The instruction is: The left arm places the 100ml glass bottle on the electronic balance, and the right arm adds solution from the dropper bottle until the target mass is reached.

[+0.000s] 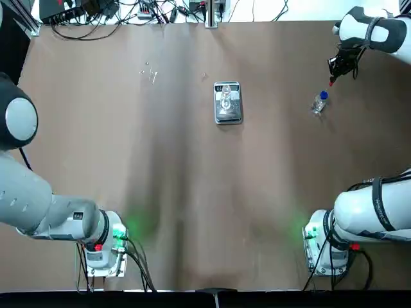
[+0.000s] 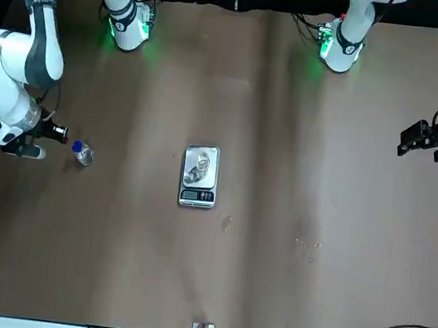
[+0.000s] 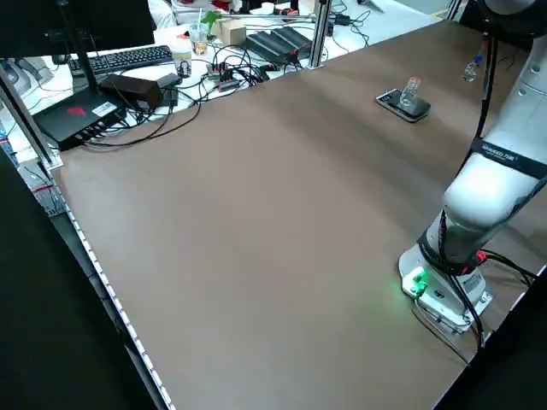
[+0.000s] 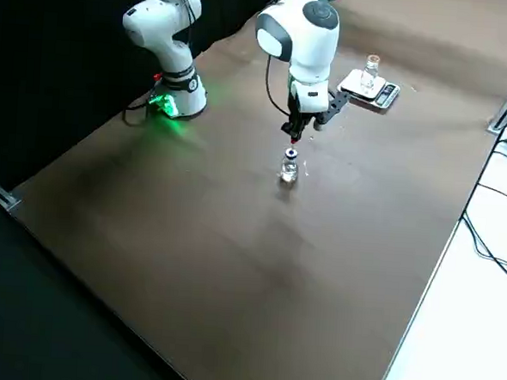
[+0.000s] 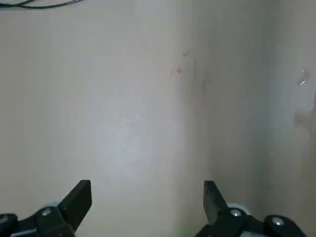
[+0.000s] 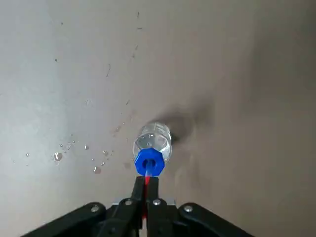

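Right gripper (image 6: 147,178): clenched on the red dropper bulb (image 6: 147,180), two fingers close together with the red between them, aimed down at the table (image 1: 180,192). Right arm (image 1: 379,32) is reached well forward of its base, out on the robot's right side, wrist carried above the fingertips. Dropper bottle (image 6: 153,140) sits directly under that gripper, upright, blue cap (image 6: 149,162) just below the fingertips, clear body under the cap. Can't tell whether its base touches the table. Droplets (image 6: 58,156) are scattered on the table near the bottle, under and beside the same gripper. Electronic balance (image 1: 228,115) is well apart from the right gripper, off to its left and slightly closer to the robot's bases. Glass bottle (image 4: 370,72) stands upright on the balance pan, so also left of the right gripper, not touched by either gripper. Left gripper (image 5: 148,197): released, fingers spread wide, nothing between them, bare table in its wrist view. It hangs above the table's left side, well apart from the balance, which is off to its right. Left arm (image 1: 64,205) goes out leftward from its base, then forward, its hand beyond the top view's edge. More droplets (image 5: 185,54) lie on the table ahead of the left gripper.
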Robot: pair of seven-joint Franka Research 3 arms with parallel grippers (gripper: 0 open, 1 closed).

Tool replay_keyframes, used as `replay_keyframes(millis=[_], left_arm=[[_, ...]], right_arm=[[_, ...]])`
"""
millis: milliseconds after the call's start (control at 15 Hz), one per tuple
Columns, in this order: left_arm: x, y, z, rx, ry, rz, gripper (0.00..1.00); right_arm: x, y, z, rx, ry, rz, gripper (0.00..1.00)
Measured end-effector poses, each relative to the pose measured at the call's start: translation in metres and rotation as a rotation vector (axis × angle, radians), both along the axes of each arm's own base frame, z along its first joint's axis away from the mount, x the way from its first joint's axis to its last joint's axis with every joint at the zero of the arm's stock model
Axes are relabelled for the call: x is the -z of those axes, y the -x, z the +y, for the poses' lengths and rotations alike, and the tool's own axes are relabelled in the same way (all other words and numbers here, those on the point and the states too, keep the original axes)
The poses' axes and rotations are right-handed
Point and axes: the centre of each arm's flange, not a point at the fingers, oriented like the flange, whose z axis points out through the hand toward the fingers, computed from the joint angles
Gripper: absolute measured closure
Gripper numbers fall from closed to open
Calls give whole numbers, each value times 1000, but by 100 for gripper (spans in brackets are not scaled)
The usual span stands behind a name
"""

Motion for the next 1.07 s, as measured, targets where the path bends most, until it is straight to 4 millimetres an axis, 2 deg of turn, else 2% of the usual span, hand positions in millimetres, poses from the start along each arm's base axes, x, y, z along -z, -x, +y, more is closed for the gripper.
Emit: replay_keyframes(millis=[133,400,467,533,600,667,733,933,1067], left_arm=[[0,0,0,0,0,0,0],[0,0,0,0,0,0,0],[0,0,0,0,0,0,0],[0,0,0,0,0,0,0],[0,0,0,0,0,0,0],[0,0,0,0,0,0,0],[0,0,0,0,0,0,0],[0,0,0,0,0,0,0],[0,0,0,0,0,0,0]], right_arm=[[1,0,0,0,0,1,91],[0,-1,1,-2,0,1,56],[0,-1,1,-2,0,1,42],[0,-1,1,-3,0,2,33],[-1,-1,2,-4,0,4,26],[-1,-1,2,-5,-1,9,25],[-10,-4,2,-5,-2,21,18],[-48,-21,7,-16,0,3,14],[-79,-34,22,-34,4,-25,11]])
